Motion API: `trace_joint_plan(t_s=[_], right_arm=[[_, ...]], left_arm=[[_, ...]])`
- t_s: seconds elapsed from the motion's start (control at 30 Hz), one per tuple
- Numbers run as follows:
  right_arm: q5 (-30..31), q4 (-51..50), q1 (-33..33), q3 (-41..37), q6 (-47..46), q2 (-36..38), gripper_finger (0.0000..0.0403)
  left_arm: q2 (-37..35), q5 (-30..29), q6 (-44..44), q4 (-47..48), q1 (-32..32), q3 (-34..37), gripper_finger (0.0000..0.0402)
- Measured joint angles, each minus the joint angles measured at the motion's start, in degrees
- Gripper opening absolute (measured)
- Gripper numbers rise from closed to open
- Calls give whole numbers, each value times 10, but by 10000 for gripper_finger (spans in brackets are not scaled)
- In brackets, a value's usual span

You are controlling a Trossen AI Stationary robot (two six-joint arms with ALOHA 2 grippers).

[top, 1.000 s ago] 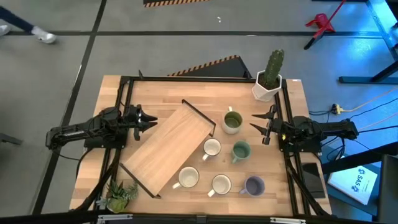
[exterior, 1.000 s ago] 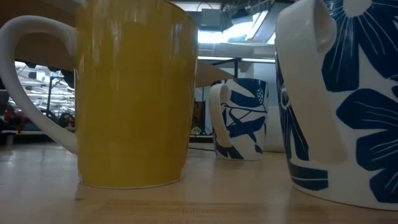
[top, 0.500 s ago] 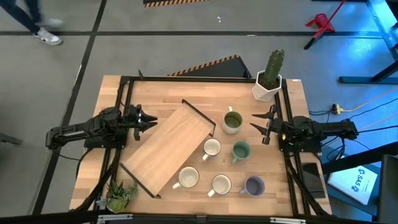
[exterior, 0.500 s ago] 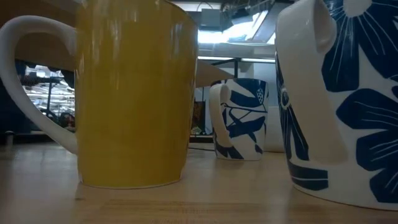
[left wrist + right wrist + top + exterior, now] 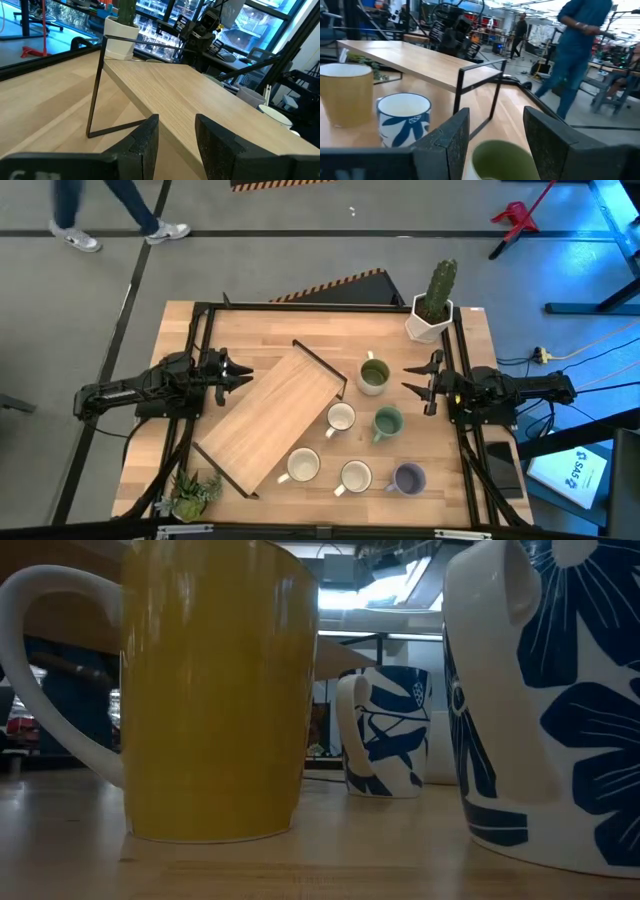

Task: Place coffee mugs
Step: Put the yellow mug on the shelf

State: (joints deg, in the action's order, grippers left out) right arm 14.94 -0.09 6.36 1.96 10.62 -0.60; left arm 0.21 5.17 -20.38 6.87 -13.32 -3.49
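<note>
Six mugs stand on their bases on the table's right half in the high view: an olive-inside mug, a teal mug, a lavender mug and three white ones. My right gripper is open, just right of the olive-inside mug, whose rim shows below its fingers. My left gripper is open beside the long left side of the wooden shelf. Neither touches anything.
The wooden shelf on black wire legs lies diagonally mid-table. A cactus in a white pot stands at the far right corner, and a small plant at the near left. A person is beyond the table.
The left arm and all mugs have kept still; the right gripper has turned slightly. A person has walked to the right across the floor beyond the table's far edge.
</note>
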Motion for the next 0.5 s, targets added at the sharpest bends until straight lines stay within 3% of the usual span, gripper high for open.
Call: trace_joint_plan(t_s=[0.5], right_arm=[[53, 6, 0, 0, -134, 0, 177]], left_arm=[[0, -15, -39, -2, 0, 0, 122]])
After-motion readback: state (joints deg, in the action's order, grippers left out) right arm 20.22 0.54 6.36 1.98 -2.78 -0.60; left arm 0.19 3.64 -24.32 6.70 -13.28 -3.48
